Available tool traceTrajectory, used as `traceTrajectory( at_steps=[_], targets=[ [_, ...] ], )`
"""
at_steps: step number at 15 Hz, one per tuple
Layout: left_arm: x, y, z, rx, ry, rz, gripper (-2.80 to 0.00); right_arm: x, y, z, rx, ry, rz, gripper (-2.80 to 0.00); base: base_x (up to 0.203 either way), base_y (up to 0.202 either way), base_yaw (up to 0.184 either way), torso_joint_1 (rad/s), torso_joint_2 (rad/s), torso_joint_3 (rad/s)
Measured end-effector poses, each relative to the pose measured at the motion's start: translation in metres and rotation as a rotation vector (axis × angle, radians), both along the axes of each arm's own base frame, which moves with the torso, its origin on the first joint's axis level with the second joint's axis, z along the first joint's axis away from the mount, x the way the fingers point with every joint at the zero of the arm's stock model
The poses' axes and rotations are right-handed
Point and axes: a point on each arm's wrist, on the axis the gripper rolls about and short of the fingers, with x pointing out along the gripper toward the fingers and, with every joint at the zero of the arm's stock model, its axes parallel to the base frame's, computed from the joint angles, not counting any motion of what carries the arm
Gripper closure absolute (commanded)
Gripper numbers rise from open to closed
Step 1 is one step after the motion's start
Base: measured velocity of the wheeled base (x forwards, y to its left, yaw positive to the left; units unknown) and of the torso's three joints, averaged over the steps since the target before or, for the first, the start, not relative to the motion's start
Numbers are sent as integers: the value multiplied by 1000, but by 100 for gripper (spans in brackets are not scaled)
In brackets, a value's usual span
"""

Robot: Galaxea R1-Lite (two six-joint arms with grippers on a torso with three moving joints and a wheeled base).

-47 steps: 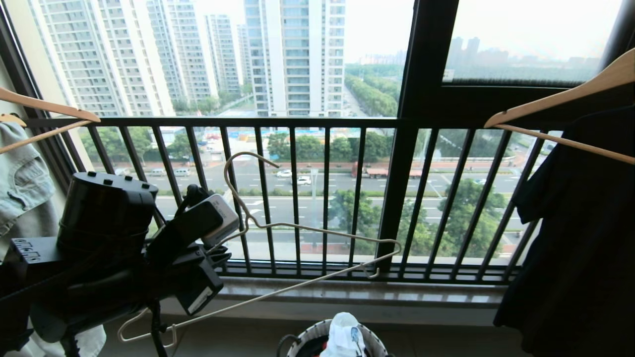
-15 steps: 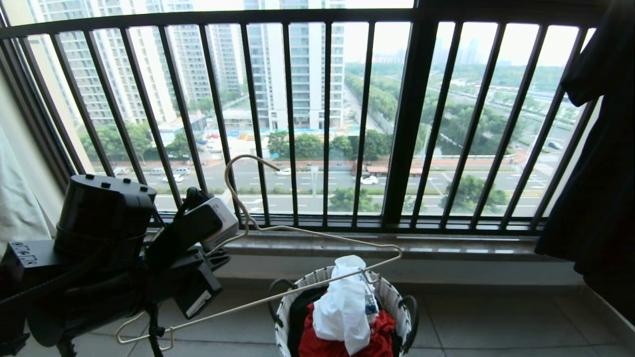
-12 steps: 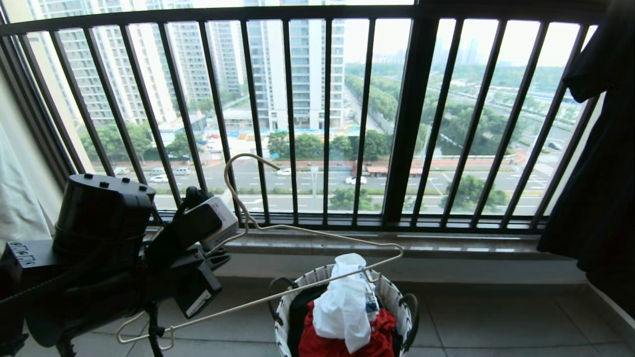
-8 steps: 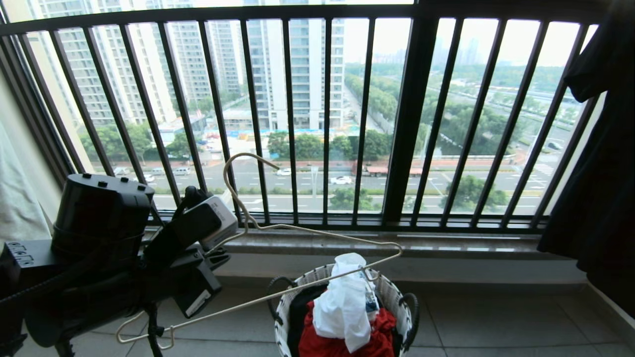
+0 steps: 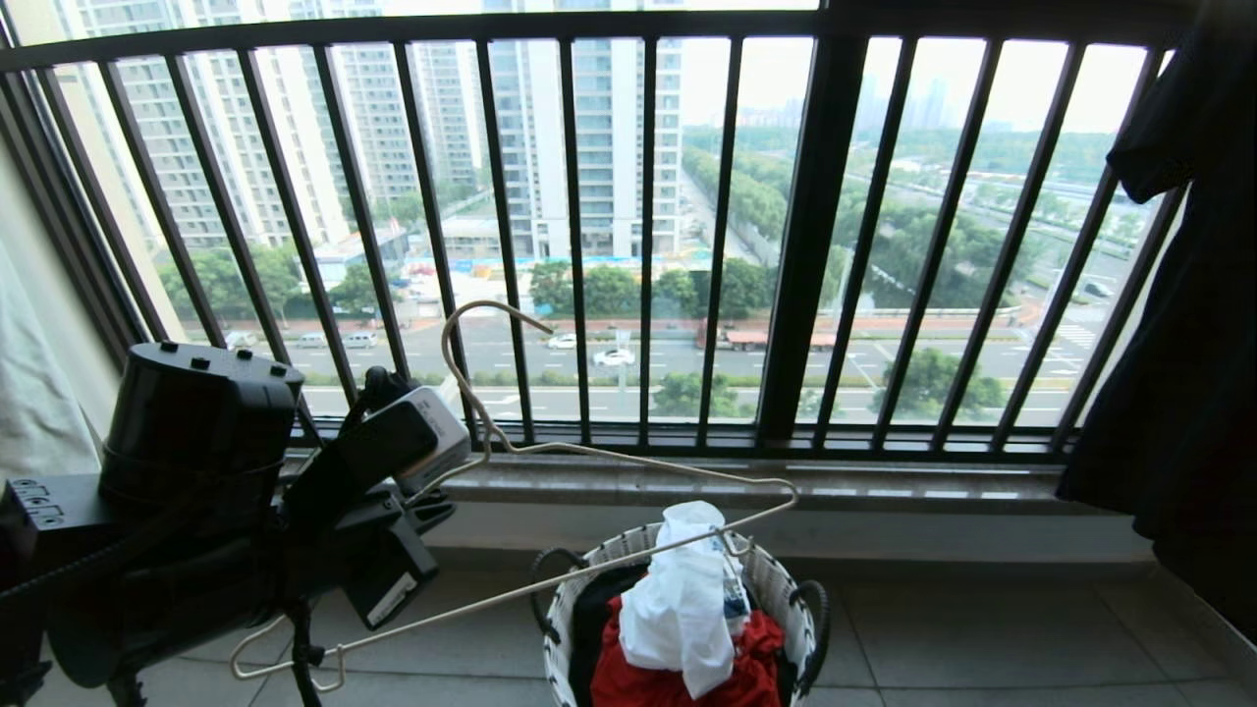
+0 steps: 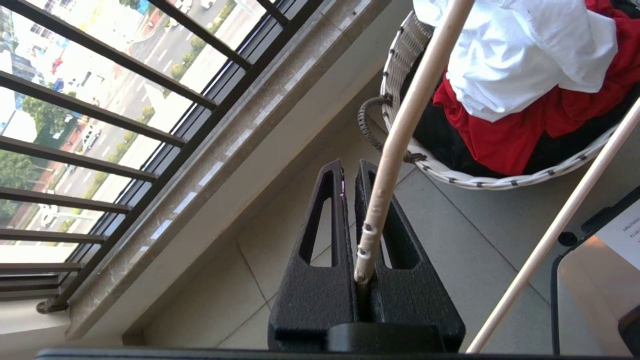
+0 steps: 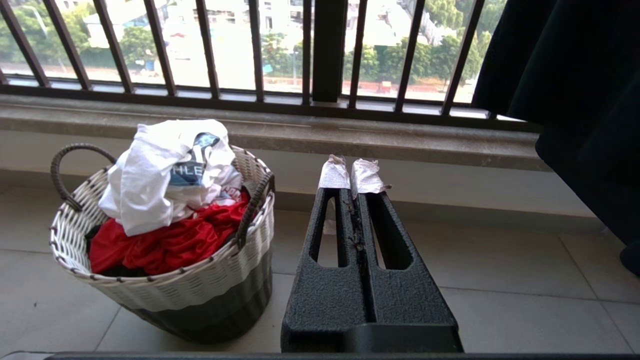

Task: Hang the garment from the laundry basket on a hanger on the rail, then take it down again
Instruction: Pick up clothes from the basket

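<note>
hanger [image 5: 628,454]: I see thin cream wire, matt coating chipped near my left gripper [image 6: 350,167]
laundry basket [image 7: 165,287]: woven, white and black
garment [image 7: 150,185]: soft white cloth
gripper fingers [image 7: 320,290]: rough black plastic
floor [image 7: 500,260]: smooth pale tiles

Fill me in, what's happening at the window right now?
The left end effector is shut on the cream wire hanger, holding it out over the floor beside the laundry basket. The white T-shirt lies bunched on top of a red cloth in the basket, not yet picked up. The right end effector is shut and empty, pointing toward the windowsill beside the basket. A black shirt hangs at the right.
</note>
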Motion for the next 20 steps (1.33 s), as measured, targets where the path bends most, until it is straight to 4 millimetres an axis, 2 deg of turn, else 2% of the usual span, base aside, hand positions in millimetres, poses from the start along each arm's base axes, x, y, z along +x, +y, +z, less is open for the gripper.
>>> traceTrajectory(
  at_steps=[20],
  targets=[
    [-1, 0, 0, -9, 0, -12, 0, 0, 0, 0, 0, 0, 0, 0, 0, 0, 0, 0, 0, 0]
  ],
)
